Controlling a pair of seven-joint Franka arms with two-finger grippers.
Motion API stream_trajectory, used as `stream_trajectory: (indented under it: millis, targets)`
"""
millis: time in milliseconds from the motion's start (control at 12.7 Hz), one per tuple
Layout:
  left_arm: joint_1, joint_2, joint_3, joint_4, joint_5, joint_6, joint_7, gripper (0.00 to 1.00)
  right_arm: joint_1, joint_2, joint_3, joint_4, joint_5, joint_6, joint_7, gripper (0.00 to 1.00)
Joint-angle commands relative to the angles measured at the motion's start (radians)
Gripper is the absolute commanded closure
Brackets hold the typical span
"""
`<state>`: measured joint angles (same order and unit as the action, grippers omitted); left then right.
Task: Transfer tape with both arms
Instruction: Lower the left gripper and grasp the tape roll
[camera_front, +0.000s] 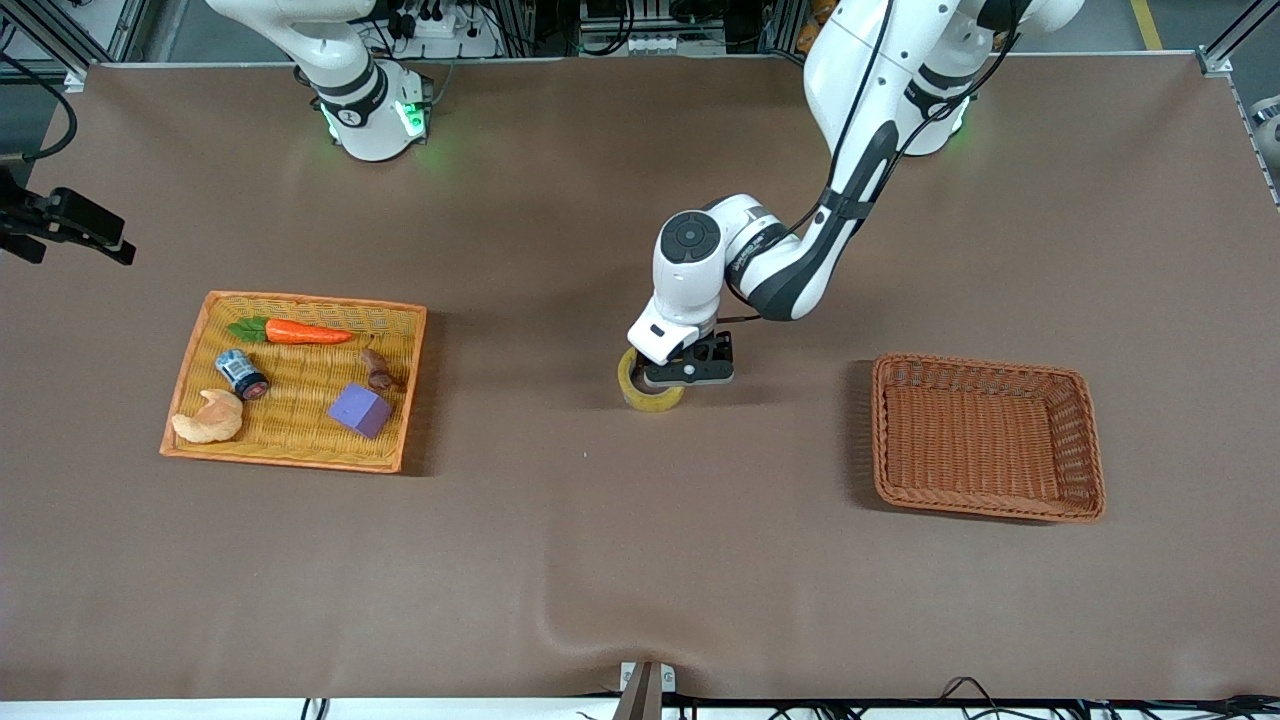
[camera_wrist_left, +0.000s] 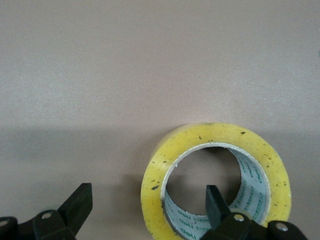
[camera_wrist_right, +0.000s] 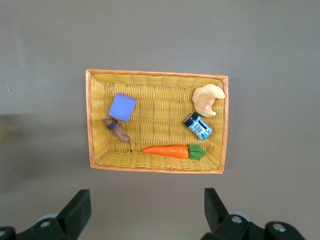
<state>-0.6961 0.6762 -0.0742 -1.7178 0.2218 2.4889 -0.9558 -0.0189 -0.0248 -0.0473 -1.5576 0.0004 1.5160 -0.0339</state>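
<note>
We see tape (camera_wrist_left: 215, 180) flat, hole up; left gripper (camera_wrist_left: 145, 212) wide, one finger (camera_wrist_left: 216, 205) in core. Right gripper (camera_wrist_right: 145, 210) wide over yellow tray (camera_wrist_right: 156, 75).

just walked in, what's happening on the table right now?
The left gripper is down at the tape in the middle of the table, open, one finger inside the roll's hole and one outside, not yet closed. The right gripper hangs open above the yellow tray holding the toys. The brown basket sits toward the left arm's end.
</note>
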Motion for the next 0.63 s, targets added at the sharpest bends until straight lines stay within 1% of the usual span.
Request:
stream_trajectory:
  millis: [0,79,395,474,553]
  targets:
    - [-0.003,0.031,0.004,0.027,0.034,0.025,-0.043,0.00,-0.016,0.002,0.014,0.019,-0.016,-0.016,0.012,0.00]
    - [-0.005,0.040,0.002,0.047,0.034,0.027,-0.046,0.00,-0.016,0.003,0.014,0.025,-0.016,-0.016,0.012,0.00]
    - [-0.008,0.068,0.005,0.063,0.036,0.059,-0.107,0.00,-0.016,0.005,0.015,0.033,-0.014,-0.017,0.012,0.00]
    - [-0.008,0.068,0.005,0.063,0.036,0.064,-0.127,0.24,-0.016,0.003,0.014,0.033,-0.013,-0.017,0.011,0.00]
    - [-0.008,0.069,0.005,0.063,0.036,0.064,-0.135,0.69,-0.018,0.005,0.014,0.033,-0.011,-0.017,0.009,0.00]
